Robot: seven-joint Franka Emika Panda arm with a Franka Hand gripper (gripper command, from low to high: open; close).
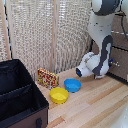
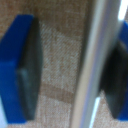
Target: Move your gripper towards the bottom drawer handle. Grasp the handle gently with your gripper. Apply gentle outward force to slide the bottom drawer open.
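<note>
In the wrist view the bottom drawer handle (image 2: 92,60), a silver bar, runs between my two blue fingers with dark pads. One pad (image 2: 114,82) lies at or very near the bar, while the other pad (image 2: 27,75) stands well apart from it. My gripper (image 2: 70,70) is open around the handle, with the brown drawer front (image 2: 57,55) behind it. In the exterior view my white hand (image 1: 102,66) reaches to the dark-brown bottom drawer (image 1: 120,69) at the exterior view's right; a bit of the handle (image 1: 116,63) shows, and the blue fingertips show just past the arm.
On the wooden table (image 1: 95,107) sit a blue bowl (image 1: 72,85), a yellow bowl (image 1: 59,95) and a colourful box (image 1: 47,77). A black fabric box (image 1: 17,95) fills the exterior view's left. A slatted screen (image 1: 50,35) stands behind.
</note>
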